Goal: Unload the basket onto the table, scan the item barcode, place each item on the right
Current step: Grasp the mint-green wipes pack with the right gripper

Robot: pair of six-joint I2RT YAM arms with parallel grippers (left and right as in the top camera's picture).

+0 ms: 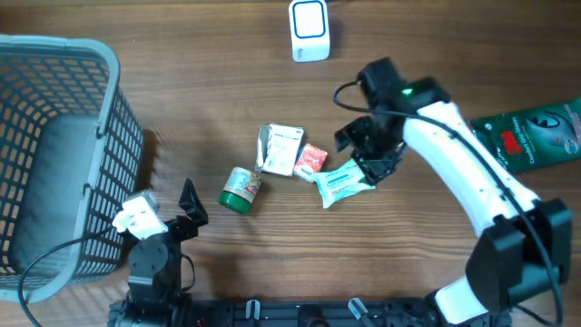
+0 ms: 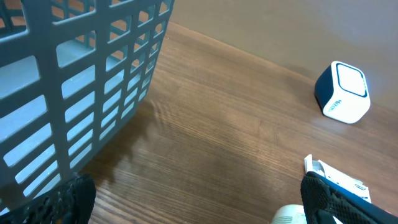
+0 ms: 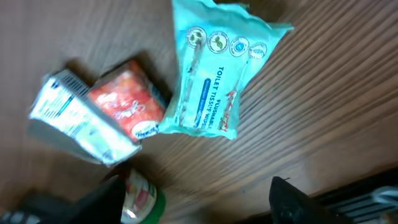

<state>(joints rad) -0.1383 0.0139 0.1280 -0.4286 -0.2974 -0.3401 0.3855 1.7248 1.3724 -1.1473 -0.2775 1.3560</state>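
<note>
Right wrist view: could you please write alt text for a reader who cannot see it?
A teal pack of toilet wipes lies flat on a wooden table. Left of it sit a small red packet and a white pouch, touching, with a green jar at the lower edge. The dark jaws stand open at the bottom corners, gripping nothing.

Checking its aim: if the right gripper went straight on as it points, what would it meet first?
Probably the wipes pack: the overhead view shows the right gripper's open jaws over it. Depth is unclear, so it might clip the pack's edge.
</note>
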